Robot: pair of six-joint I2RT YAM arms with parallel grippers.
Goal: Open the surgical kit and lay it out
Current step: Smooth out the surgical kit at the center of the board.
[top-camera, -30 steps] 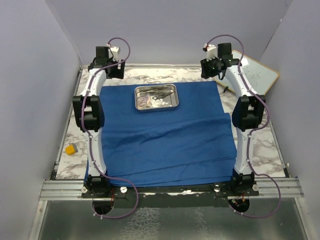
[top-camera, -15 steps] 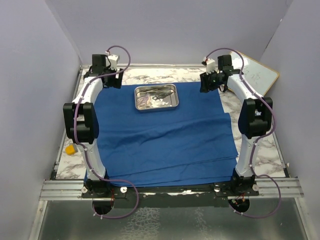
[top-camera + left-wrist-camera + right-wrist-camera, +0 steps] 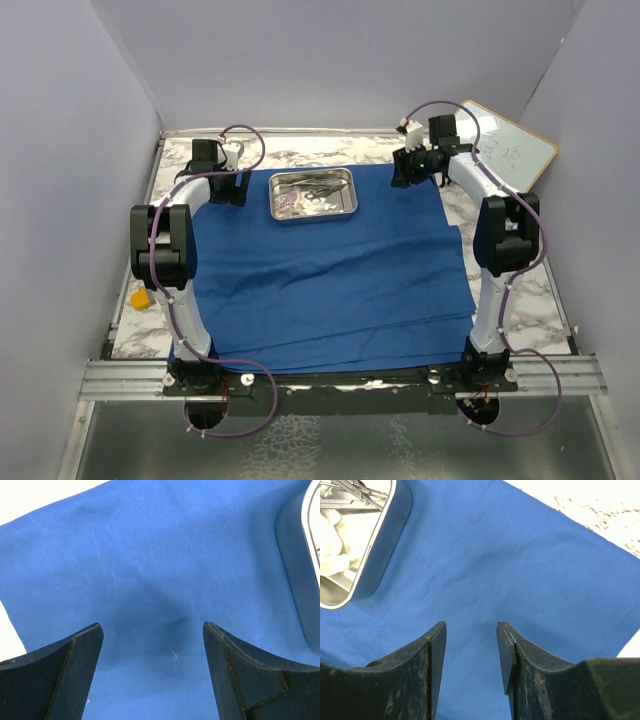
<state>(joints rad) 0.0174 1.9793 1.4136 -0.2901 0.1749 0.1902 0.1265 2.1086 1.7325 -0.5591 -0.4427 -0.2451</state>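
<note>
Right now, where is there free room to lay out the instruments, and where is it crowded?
The cloth is bare from the tray down to the near edge, across its width. Crowded: the far strip, where the left gripper and right gripper flank the tray. The block sits left of the cloth; the whiteboard takes the far right corner.

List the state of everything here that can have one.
Blue cloth: unfolded, spread out, wrinkled.
Steel tray: upright on the cloth, holding tools and gauze.
Left pincer: open, empty, over the cloth.
Right pincer: open, empty, over the cloth.
Whiteboard: tilted, far right.
Yellow block: lying by the left arm.
</note>
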